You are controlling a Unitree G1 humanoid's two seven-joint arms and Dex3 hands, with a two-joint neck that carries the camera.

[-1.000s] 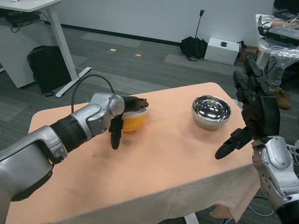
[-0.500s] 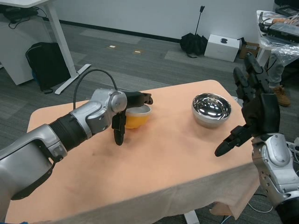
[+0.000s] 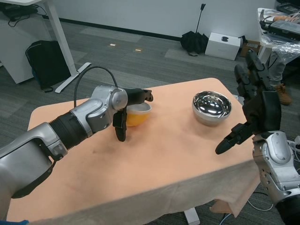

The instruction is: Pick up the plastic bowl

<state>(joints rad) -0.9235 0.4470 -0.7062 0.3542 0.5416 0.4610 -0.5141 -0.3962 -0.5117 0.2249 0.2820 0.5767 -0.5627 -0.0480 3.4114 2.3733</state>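
Orange bowl (image 3: 137, 115): not yet held by my left hand (image 3: 129, 105), still resting on the peach tablecloth (image 3: 154, 159). Right hand (image 3: 255, 110): spread, empty, unmoved beside the steel bowl (image 3: 212, 108).

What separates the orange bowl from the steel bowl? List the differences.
The orange plastic bowl is matt and opaque; the steel bowl is shiny and mirrors the room. The orange bowl looks smaller than the steel bowl. The left hand is open at the orange bowl's rim, one finger over the top and another down its side; the steel bowl stands untouched, with the right hand open beside it. Both are round, open side up, over the peach tablecloth.
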